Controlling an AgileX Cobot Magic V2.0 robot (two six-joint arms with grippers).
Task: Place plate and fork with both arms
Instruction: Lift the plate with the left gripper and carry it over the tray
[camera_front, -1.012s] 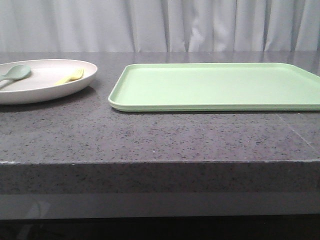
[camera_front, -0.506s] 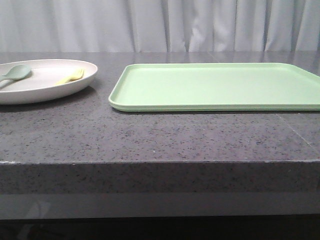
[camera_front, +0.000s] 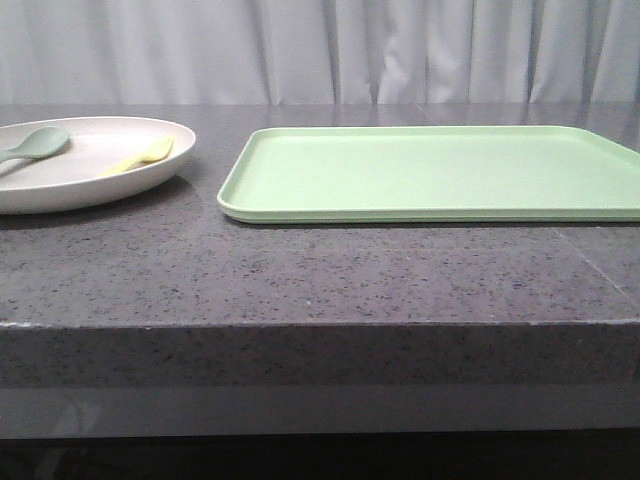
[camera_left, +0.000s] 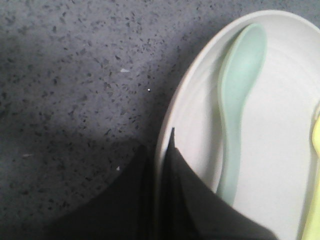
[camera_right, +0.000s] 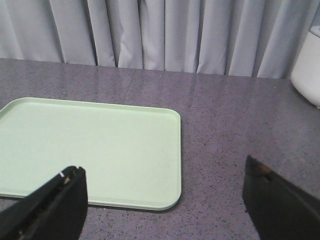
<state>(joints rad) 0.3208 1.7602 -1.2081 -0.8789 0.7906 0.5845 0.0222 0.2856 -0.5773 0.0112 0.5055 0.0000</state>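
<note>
We see the grey speckled table (camera_front: 330, 270), its near edge running straight across the front view. The light-green tray (camera_front: 430, 172) lies right of centre, bare stone between it and the near edge. To its left, apart from it, sits the plate (camera_front: 95, 175), cut by the left border. Our left gripper (camera_left: 161, 200) pinches the plate's rim, fingers pressed on either side. Our right gripper (camera_right: 162, 205) is spread wide high up, well short of the tray. On the plate lie the grey-green spoon (camera_left: 239, 105) and, nearer the tray, the fork (camera_front: 140, 157).
</note>
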